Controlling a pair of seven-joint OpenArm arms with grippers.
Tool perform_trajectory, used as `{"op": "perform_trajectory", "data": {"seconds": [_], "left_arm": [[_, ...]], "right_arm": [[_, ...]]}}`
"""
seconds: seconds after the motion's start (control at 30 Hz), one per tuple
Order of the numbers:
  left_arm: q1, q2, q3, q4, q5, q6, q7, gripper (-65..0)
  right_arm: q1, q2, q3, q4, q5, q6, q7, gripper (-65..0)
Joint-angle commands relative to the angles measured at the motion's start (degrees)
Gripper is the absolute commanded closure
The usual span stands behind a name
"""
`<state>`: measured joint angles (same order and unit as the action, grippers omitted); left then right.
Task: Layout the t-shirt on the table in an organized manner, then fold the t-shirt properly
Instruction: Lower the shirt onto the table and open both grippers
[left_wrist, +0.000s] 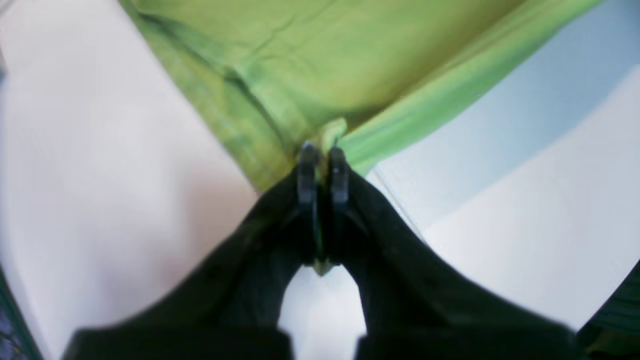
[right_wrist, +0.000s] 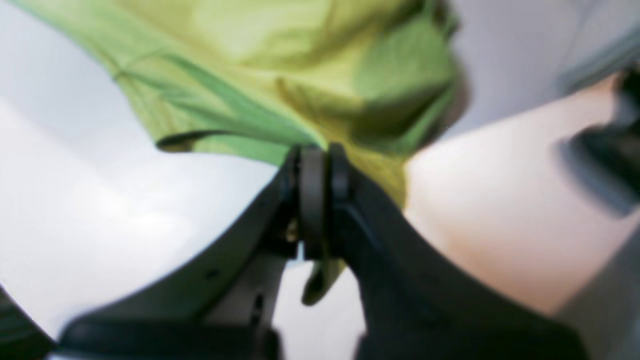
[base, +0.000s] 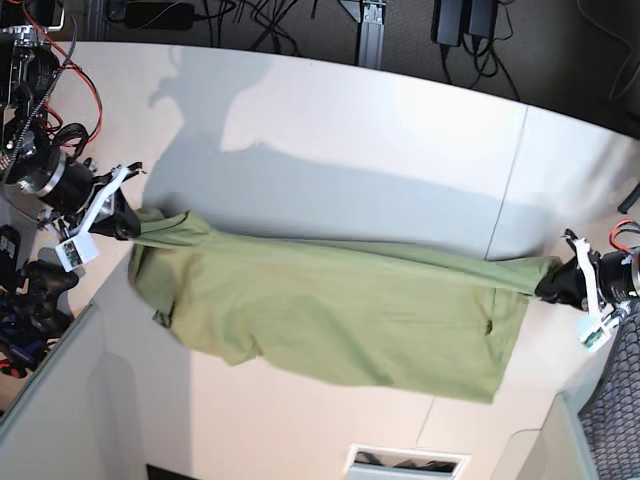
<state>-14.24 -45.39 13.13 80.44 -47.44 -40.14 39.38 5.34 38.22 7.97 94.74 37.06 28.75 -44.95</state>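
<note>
Plain olive-green cotton t-shirt stretched taut between both arms, upper edge lifted, lower part hanging onto large white table.

Left claw pinched tight on one fabric corner; right claw pinched tight on opposite, bunched corner.

For good layout, probably best: keep equal tension, lower both corners together, drag gently to flatten wrinkles.

Open white surface behind shirt; curved table edge near each claw, little room outward.
</note>
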Motion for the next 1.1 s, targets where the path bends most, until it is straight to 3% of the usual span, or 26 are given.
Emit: {"op": "perform_trajectory", "data": {"seconds": [0.0, 0.23, 0.4, 0.5, 0.57, 0.73, 0.97, 1.07], "left_arm": [[-0.4, -1.5, -0.8, 0.8, -0.4, 0.1, -0.9, 0.0], [3.8, -1.4, -0.8, 0.8, 1.0, 0.1, -1.0, 0.0], [5.9, -1.5, -0.8, 0.8, 1.1, 0.1, -0.9, -15.2], [8.3, -1.5, -0.8, 0.8, 1.1, 0.1, -0.1, -20.2], [9.5, -1.5, -0.8, 0.8, 1.1, 0.1, -0.1, -20.5], [9.8, -1.5, -2.2, 0.8, 0.1, 0.1, -0.1, -20.5], [9.8, -1.5, -13.1, 4.3, -3.7, 0.1, 2.2, -20.5], [9.9, -1.7, -14.6, 6.8, -5.8, 0.1, 4.7, -24.4]], "right_arm": [[-0.3, 1.2, 2.2, 1.1, 0.5, -0.4, 1.6, 0.0], [-9.4, -1.7, 4.6, 0.9, -0.3, -0.5, 1.4, 0.0], [-11.5, -4.0, 4.6, 0.6, -2.6, -0.5, 0.9, 0.0], [-13.7, -4.9, 4.6, 0.6, -2.6, -0.5, 1.0, -19.9], [-14.3, -5.0, 4.6, 0.6, -2.6, -0.5, 1.2, -28.8], [-14.3, -5.1, 7.8, 1.9, -1.0, -0.5, 1.2, -29.7], [-14.3, -4.8, 16.0, 9.0, -0.2, -0.5, 1.2, -29.7], [-14.4, -4.7, 16.3, 9.0, -1.1, -0.4, 0.9, -29.7]]}}
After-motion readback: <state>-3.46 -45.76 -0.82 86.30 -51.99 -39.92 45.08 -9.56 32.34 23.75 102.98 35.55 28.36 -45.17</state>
